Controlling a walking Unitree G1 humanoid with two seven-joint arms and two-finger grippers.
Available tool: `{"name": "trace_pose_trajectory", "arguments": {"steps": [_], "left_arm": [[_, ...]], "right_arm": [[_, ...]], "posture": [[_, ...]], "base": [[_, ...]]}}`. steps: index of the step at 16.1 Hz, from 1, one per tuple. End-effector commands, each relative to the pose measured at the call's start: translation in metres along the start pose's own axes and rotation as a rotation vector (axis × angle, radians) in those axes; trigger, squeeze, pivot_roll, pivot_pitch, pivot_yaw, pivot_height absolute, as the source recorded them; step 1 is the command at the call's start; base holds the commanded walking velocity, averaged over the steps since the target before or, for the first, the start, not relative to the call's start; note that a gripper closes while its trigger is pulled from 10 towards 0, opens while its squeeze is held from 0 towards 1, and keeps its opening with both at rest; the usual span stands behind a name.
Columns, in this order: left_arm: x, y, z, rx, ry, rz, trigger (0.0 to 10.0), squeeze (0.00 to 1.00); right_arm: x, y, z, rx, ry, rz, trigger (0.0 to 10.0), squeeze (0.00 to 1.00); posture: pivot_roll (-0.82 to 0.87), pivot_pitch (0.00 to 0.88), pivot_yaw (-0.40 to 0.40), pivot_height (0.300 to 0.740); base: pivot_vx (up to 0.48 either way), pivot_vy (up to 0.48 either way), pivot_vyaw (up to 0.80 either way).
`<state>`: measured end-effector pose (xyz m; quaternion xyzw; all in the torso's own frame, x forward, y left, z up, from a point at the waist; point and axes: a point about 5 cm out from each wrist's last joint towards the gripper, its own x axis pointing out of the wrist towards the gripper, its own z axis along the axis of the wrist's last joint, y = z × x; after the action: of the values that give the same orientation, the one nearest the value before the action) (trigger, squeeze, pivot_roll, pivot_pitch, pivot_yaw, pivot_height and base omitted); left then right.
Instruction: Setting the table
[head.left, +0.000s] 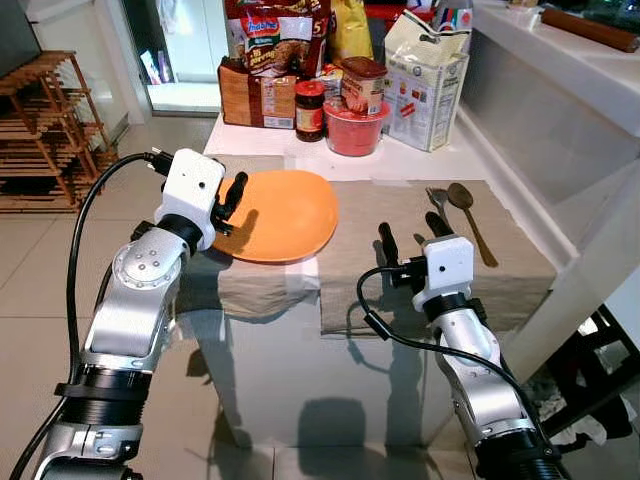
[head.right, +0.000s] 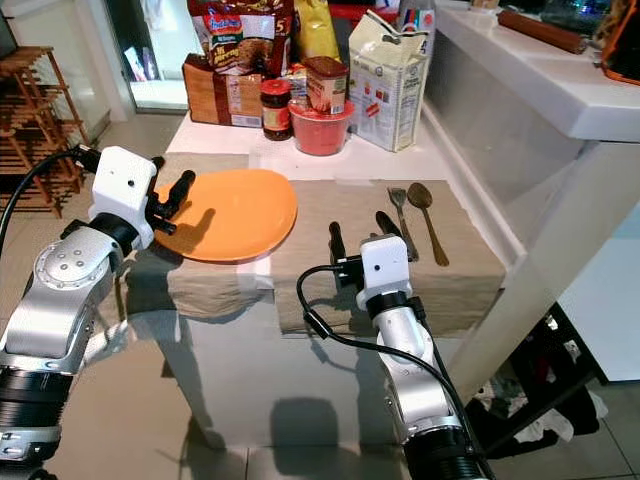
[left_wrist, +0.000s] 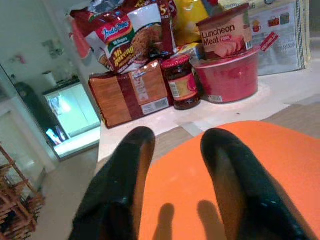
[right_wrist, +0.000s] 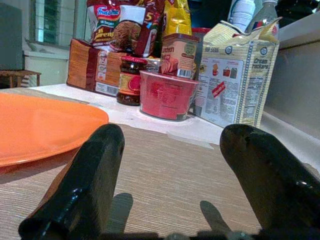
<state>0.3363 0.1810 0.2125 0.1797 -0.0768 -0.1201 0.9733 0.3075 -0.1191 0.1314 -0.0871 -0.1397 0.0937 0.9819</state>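
In the eye views, the orange plate (head.left: 277, 215) lies on the bench (head.left: 420, 160), bridging two beige placemats (head.left: 400, 250), its long axis running left to right. The left gripper (head.left: 229, 203) is above its left rim. A fork (head.left: 437, 200) and spoon (head.left: 470, 220) lie parallel, handles toward the robot.

In the left wrist view, the fingers (left_wrist: 230, 170) hang above the plate, narrowly parted.

In the right wrist view, the right gripper (right_wrist: 172, 165) spreads wide over the mat.

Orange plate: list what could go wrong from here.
1. The plate straddles two mats and lies close to the table's near-left edge; a nudge from the left gripper above its rim might tip it off.
2. The open right gripper hovers beside the fork and spoon; reaching forward could knock them askew.
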Motion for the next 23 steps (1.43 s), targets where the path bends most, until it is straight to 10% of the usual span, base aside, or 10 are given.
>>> {"name": "trace_pose_trajectory", "arguments": {"steps": [1,18,19,23], "left_arm": [[0.001,0.003,-0.002,0.017,0.0,0.001,0.0,0.0],[0.01,0.043,-0.024,0.096,0.076,0.074,0.0,0.0],[0.015,0.046,-0.026,0.127,0.093,0.067,10.0,0.0],[0.025,0.051,-0.03,0.154,0.124,0.062,10.0,0.0]], "right_arm": [[-0.002,-0.003,0.001,-0.016,0.003,0.001,10.0,0.0],[-0.005,-0.005,0.002,-0.026,0.007,0.004,10.0,0.0],[-0.005,-0.004,0.002,-0.026,0.008,0.005,10.0,0.0],[-0.004,-0.004,0.004,-0.02,0.003,-0.001,10.0,0.0]], "posture": [[0.04,0.0,-0.013,0.736],[0.01,0.0,-0.005,0.736],[0.01,0.0,-0.005,0.736],[0.01,0.0,0.002,0.736]], "base": [[0.0,0.0,0.0],[0.0,0.0,0.0],[0.0,0.0,0.0],[0.0,0.0,0.0]]}}
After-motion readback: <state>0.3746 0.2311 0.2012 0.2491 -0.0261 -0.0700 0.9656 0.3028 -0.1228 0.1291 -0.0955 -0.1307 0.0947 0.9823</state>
